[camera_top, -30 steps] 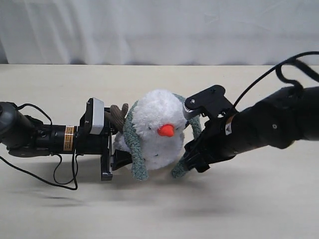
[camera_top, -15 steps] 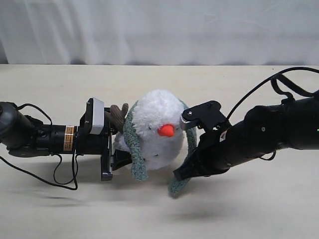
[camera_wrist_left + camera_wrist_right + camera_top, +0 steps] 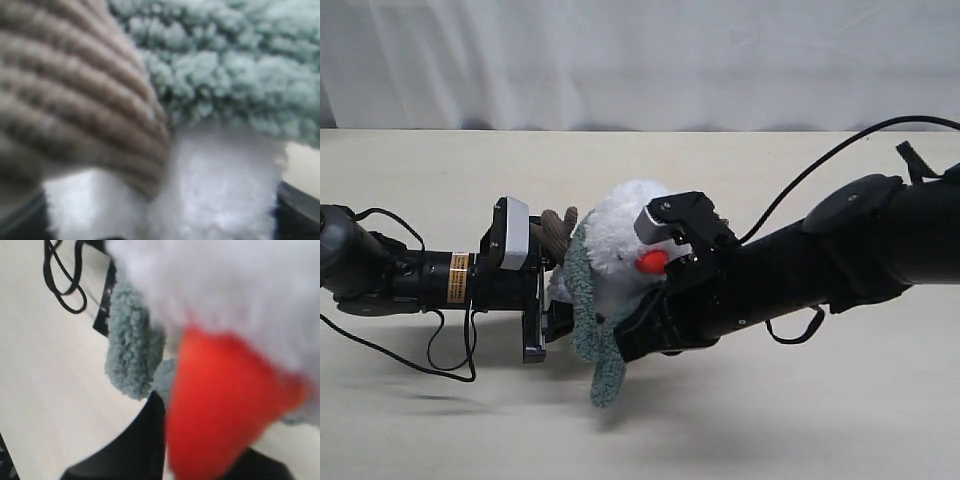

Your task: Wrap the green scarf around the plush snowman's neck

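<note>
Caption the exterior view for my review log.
Left claw holds the snowman from the side; right claw grips the scarf hanging below its nose.

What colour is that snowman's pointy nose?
Bright orange-red. The snowman's nose shows best, close up, in the right wrist view.

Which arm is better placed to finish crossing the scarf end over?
Right. The right gripper is shut on the green scarf's loose end in front of the plush snowman; the left gripper is occupied holding the snowman's body.
</note>
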